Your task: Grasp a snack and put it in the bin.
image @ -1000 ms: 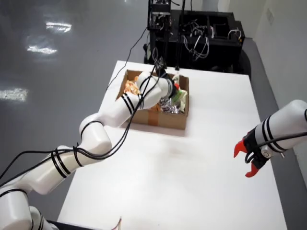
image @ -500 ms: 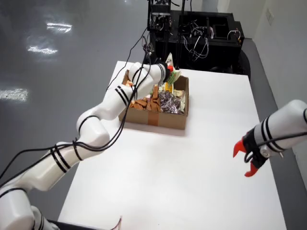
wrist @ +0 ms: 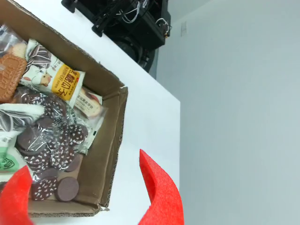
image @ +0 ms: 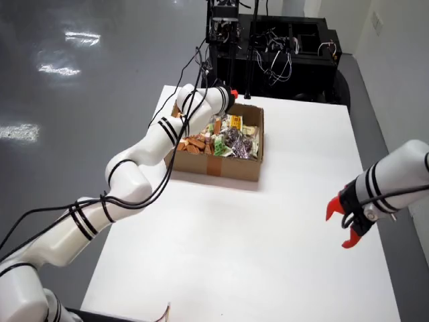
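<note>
A cardboard box (image: pixel 226 168) full of packaged snacks stands at the back of the white table. My working arm reaches over its far edge, and only a red tip of its gripper (image: pixel 232 94) shows there. In the wrist view the gripper (wrist: pixel 79 164) is open, its two red fingers (wrist: pixel 159 192) apart and empty above the box's corner. Below it lie a clear bag of chocolate cookies (wrist: pixel 47 154), a yellow-labelled packet (wrist: pixel 56 77) and a brown biscuit (wrist: pixel 9 75). No separate bin is in view.
A second white arm at the right of the overhead view holds an open red gripper (image: pixel 343 225) above the table (image: pixel 221 255). Black equipment with cables (image: pixel 275 47) stands behind the table. The table's back edge runs close to the box.
</note>
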